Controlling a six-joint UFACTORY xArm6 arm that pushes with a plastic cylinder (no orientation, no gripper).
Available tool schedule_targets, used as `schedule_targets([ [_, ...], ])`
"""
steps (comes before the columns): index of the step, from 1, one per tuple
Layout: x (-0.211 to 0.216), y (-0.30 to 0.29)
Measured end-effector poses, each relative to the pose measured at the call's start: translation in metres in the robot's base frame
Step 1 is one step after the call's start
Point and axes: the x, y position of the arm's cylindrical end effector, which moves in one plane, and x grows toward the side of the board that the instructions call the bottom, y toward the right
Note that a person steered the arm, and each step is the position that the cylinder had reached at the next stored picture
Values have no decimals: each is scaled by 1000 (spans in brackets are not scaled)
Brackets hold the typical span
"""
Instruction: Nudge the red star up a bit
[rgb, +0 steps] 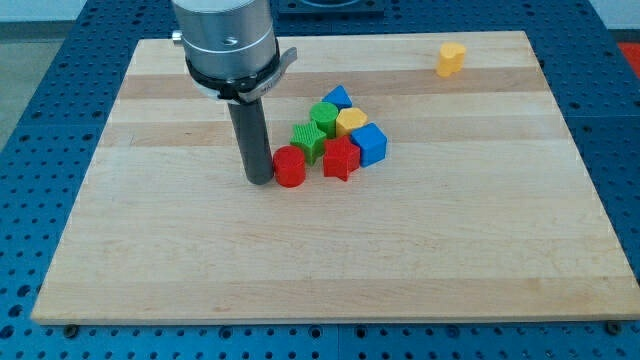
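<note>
The red star (340, 158) lies near the board's middle, at the bottom of a tight cluster of blocks. A red cylinder (290, 166) stands just to its left. My tip (260, 180) rests on the board right against the left side of the red cylinder, so the cylinder is between the tip and the star. The rod rises straight up to the arm's grey flange at the view's top.
Around the star are a green star (309, 139), a green block (323, 114), a blue block (337, 98), a yellow block (351, 122) and a blue cube (369, 144). A yellow block (451, 59) sits alone at the top right. The wooden board (180, 260) lies on a blue pegboard table.
</note>
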Motion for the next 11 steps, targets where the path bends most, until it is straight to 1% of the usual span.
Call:
schedule_targets([
  [4,0,2],
  [5,12,-10],
  [6,32,-2],
  [9,35,89],
  [10,35,102],
  [11,34,103],
])
